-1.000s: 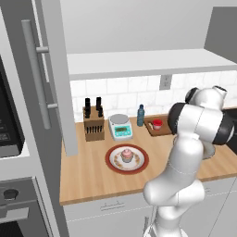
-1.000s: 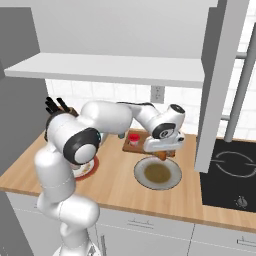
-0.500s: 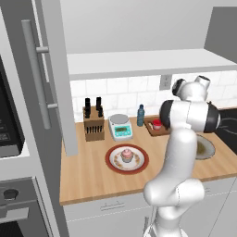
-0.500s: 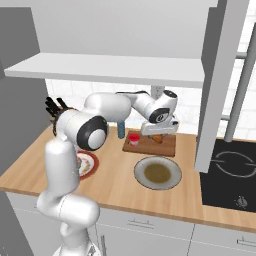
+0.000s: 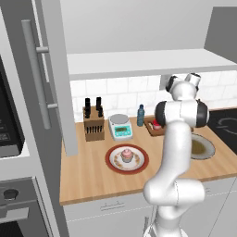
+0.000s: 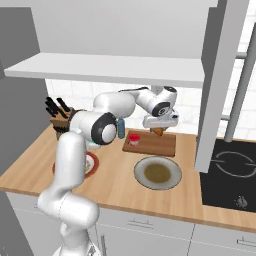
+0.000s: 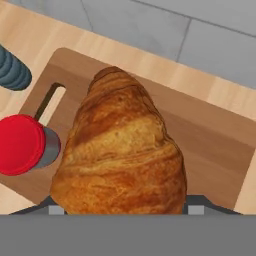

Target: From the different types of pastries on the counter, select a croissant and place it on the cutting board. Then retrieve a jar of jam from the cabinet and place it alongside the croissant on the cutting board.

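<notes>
My gripper (image 6: 159, 131) is shut on the golden-brown croissant (image 6: 158, 132) and holds it just above the back of the brown cutting board (image 6: 156, 145). In the hand view the croissant (image 7: 122, 150) sits between the finger tips over the cutting board (image 7: 215, 145). The red jar of jam (image 6: 133, 138) stands on the board's left end, and the hand view has the jar (image 7: 22, 144) at its left. The round grey plate (image 6: 157, 172) lies bare in front of the board. A pink-frosted cupcake (image 5: 127, 156) rests on its red-rimmed plate (image 5: 113, 163).
A slim blue bottle (image 5: 140, 115), a white-and-teal scale (image 5: 120, 126) and a knife block (image 5: 93, 122) line the back wall. The open cabinet door (image 6: 220, 85) hangs right of the board. A black hob (image 6: 230, 170) is at the counter's right end.
The arm has swung from above the grey plate back toward the wall, carrying the croissant over the cutting board. The plate is left bare.
</notes>
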Motion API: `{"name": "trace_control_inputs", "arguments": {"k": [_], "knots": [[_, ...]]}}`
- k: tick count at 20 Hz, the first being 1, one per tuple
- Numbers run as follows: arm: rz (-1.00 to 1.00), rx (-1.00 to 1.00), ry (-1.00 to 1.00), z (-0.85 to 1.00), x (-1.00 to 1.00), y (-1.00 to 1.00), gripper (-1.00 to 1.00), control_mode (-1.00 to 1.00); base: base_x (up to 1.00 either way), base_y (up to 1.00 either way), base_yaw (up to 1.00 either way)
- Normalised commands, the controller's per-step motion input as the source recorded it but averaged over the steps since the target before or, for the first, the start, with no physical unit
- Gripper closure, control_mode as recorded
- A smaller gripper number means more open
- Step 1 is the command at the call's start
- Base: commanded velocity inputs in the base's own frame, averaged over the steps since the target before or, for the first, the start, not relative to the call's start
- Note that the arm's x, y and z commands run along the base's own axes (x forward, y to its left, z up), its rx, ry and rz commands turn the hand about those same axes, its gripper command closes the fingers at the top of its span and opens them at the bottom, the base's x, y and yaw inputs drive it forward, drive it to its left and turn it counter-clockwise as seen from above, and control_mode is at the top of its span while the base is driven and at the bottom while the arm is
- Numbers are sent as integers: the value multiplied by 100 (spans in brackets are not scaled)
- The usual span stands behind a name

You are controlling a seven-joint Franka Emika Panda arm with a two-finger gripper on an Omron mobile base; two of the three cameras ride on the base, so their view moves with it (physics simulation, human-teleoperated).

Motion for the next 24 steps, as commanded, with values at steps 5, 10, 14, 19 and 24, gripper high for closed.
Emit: {"name": "trace_control_inputs", "arguments": {"k": [5, 10, 14, 19, 24], "knots": [[0, -3, -1, -35, 42, 2, 100, -100, 0, 0, 0], [0, -3, 0, -57, 7, 1, 100, -100, 0, 0, 0], [0, -3, 0, -51, 0, 0, 100, -100, 0, 0, 0], [0, 0, 1, -44, 3, 0, 100, -100, 0, 0, 0], [0, -2, 4, -78, 14, 3, 100, -100, 0, 0, 0]]}}
